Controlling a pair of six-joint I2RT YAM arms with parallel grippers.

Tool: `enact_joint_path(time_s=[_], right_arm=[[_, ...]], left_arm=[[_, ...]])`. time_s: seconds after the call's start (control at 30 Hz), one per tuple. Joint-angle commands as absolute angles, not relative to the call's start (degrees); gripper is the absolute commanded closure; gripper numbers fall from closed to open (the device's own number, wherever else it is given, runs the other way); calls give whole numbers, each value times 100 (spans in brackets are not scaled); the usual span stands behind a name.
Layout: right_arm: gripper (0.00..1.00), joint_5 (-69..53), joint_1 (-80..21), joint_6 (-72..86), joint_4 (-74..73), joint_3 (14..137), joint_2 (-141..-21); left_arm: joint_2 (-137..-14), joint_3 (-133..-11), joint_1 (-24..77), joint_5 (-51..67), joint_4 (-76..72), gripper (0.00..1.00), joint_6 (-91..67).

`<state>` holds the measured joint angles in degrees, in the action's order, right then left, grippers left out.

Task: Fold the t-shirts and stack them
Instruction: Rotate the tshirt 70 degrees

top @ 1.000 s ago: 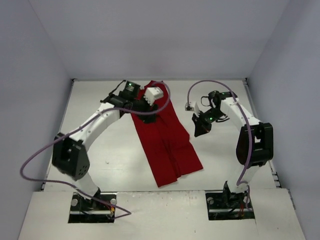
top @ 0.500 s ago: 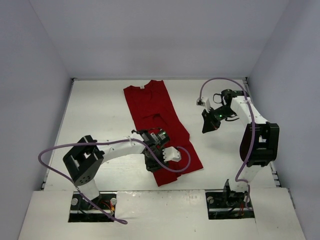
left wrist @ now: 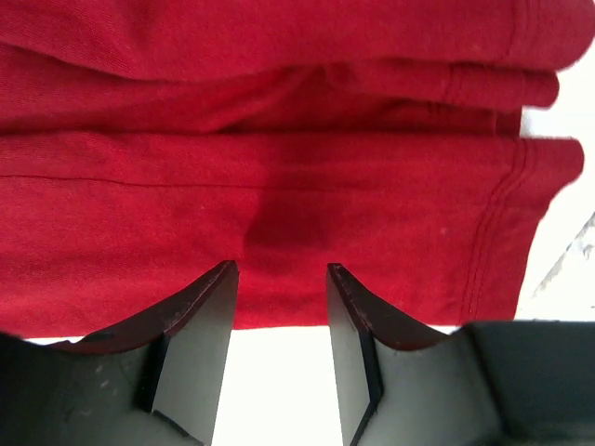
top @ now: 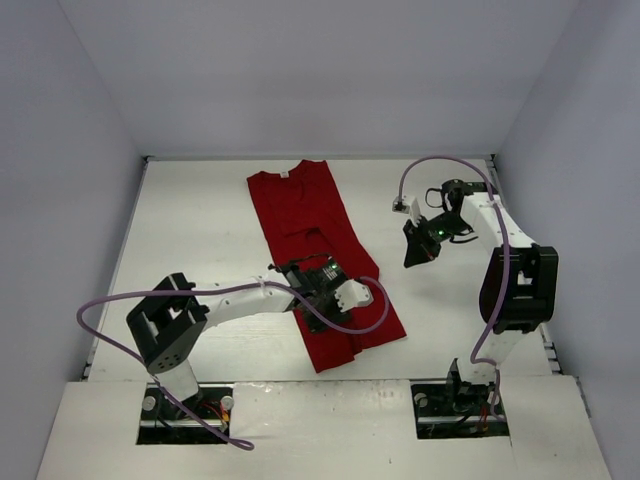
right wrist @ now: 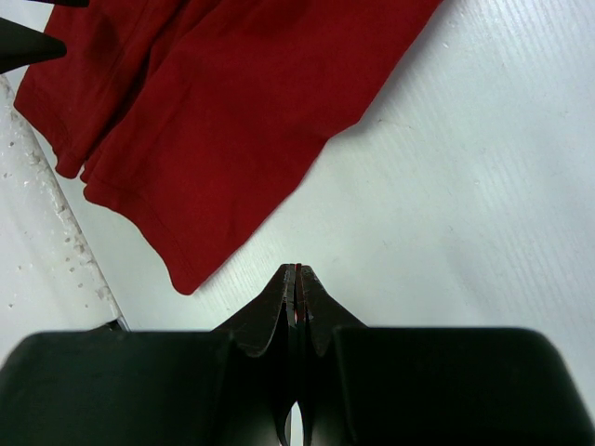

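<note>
The dark red t-shirt (top: 305, 210) lies flat on the white table as a long narrow strip, collar at the far end, hem at the near right. My left gripper (top: 315, 290) is open, low over the strip's left edge near the hem. In the left wrist view the t-shirt (left wrist: 279, 167) fills the top, and the open left gripper (left wrist: 282, 274) has its tips at the cloth's edge with bare table between the fingers. My right gripper (top: 412, 255) is shut and empty, hanging to the right of the shirt. In the right wrist view the right gripper (right wrist: 297, 274) is over bare table beside the cloth (right wrist: 214, 102).
Grey walls close the table (top: 200, 220) on the left, back and right. Purple cables loop off both arms (top: 440, 165). The table's perforated edge strip (right wrist: 56, 251) shows in the right wrist view. A black finger of the left arm (right wrist: 23, 42) pokes in at that view's top left.
The left gripper has come from the collar end down to the hem end, then shifted slightly up and right. The right gripper drew back to the right, then held still.
</note>
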<state>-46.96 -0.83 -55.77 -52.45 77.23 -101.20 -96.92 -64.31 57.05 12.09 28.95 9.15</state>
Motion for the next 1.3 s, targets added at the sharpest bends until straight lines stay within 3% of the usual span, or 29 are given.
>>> enact_joint_path(time_s=[0.0,0.37,0.73,1.0,1.27], right_arm=[[100,-4769,-79,-5620,-5414,7788,-10256],[100,-4618,-70,-5534,-5416,8125,-10503],[100,-4549,-93,-5567,-5442,8038,-10346],[100,-4100,-444,-6349,-5466,7268,-9473],[100,-4034,-1629,-7067,-5474,6207,-8304]], left_arm=[[-9872,-6499,5779,859,2671,61,751],[-10351,-6952,5930,951,4226,64,1481],[-9806,-6517,6091,1141,4837,67,2401],[-9468,-5709,6091,1089,5019,68,2898],[-9107,-5256,6011,1140,4990,69,3327]])
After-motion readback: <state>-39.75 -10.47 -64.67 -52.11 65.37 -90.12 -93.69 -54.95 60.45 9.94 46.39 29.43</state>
